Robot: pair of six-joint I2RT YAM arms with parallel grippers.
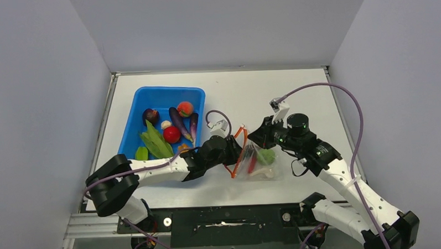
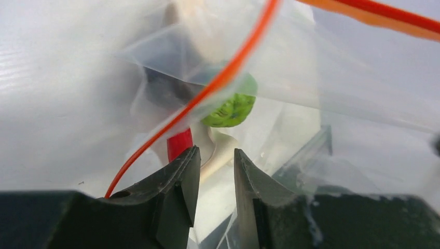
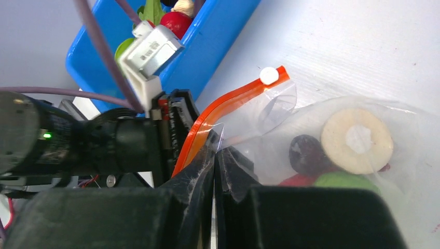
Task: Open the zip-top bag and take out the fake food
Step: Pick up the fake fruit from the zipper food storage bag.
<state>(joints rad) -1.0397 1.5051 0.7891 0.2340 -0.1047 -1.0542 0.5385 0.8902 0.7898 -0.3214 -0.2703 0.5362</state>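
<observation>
Emptying bag (image 1: 262,172) | my right jaws pinch its rim | my left jaws narrow, empty, inside | next: grip food (image 2: 231,107)

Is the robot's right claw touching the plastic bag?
Touching. The right wrist view shows the right gripper pinched shut on the clear plastic of the zip-top bag.

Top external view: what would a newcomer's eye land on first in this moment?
The clear zip-top bag lies at the near middle of the table, its orange zipper strip gaping open. The right gripper pinches one wall of it, while the left gripper, jaws parted, pokes into the mouth toward the fake food. To the left sits a bright blue bin of toy produce.
</observation>
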